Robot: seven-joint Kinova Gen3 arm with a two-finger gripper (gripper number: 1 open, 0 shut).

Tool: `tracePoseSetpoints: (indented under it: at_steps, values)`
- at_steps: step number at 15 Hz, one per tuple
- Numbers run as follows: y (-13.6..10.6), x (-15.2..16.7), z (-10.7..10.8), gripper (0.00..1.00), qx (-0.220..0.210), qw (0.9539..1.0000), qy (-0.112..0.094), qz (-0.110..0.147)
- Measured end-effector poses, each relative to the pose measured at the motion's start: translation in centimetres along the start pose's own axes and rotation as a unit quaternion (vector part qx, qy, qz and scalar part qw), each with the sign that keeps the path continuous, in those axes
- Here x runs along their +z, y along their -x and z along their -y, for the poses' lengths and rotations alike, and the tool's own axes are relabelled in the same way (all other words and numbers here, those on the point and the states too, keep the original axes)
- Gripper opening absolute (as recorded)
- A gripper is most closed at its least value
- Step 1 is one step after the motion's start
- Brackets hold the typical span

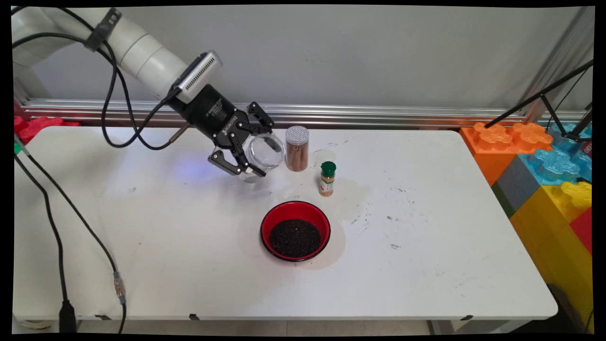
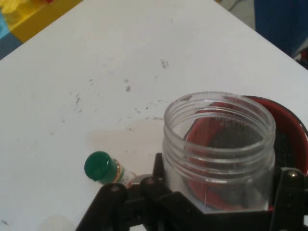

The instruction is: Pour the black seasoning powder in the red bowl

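Nearest the surface's (image 1: 142,265) front edge sat a round red bowl of dark grains (image 1: 295,230). Behind it stood a small green-capped spice bottle (image 1: 327,178). Farther back, near the rear edge, the tool (image 1: 258,148) clenched an empty, tilted clear plastic jar (image 1: 266,151) beside a tall grey-lidded jar of cinnamon sticks (image 1: 297,148).

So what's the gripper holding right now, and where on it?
The black two-finger gripper holds a clear, lidless plastic jar by its sides, tilted above the table.

Over on the white table (image 1: 426,265) sits a round red bowl (image 1: 274,218) of dark grains. Just behind it stands a small green-capped spice bottle (image 1: 327,178), and beyond that, leftward, a clear grey-lidded jar of brown sticks (image 1: 297,148).
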Motion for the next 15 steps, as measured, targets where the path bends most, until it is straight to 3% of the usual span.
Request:
tracePoseSetpoints:
  at_steps: [6, 15]
  values:
    - [2.1, -0.3, 1.1, 0.0, -0.085, 0.9958, -0.024, -0.022]
    - [5.6, 0.3, 1.8, 0.0, -0.195, 0.9772, -0.049, -0.067]
